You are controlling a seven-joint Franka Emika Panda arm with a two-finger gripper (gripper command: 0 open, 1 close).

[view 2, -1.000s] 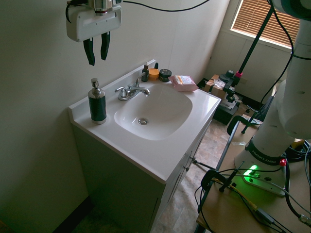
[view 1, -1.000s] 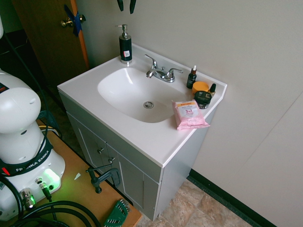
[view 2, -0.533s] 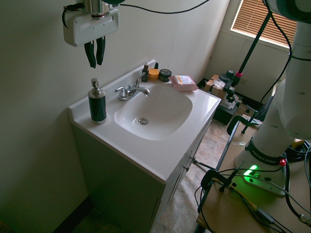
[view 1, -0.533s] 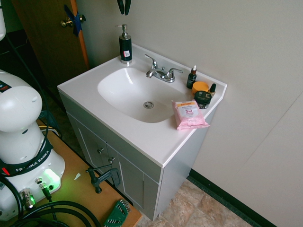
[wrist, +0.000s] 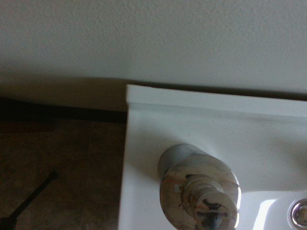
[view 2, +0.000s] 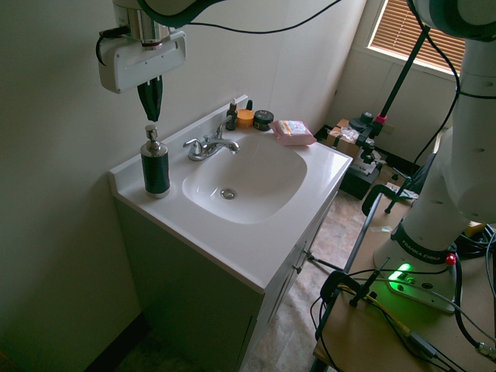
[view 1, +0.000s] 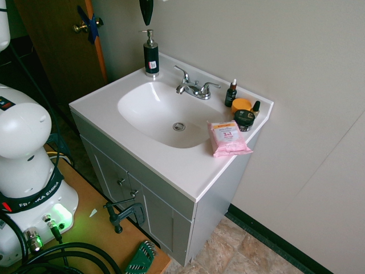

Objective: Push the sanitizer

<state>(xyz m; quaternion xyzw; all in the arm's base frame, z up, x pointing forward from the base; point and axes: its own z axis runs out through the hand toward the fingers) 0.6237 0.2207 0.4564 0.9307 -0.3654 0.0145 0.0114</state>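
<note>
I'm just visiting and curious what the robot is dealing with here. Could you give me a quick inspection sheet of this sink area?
Surface: white vanity top with sunken basin and chrome faucet.
Job's things: sanitizer upright at the back corner by the wall.
Clutter: pink wipes pack, orange jar, dark jar, dropper bottle, all at the far end.
Grippers: gripper shut, pointing down just above the pump head, apparently not touching.
Cables: nothing seen on the vanity.
Surroundings: plain wall, wooden door, tiled floor.
</note>
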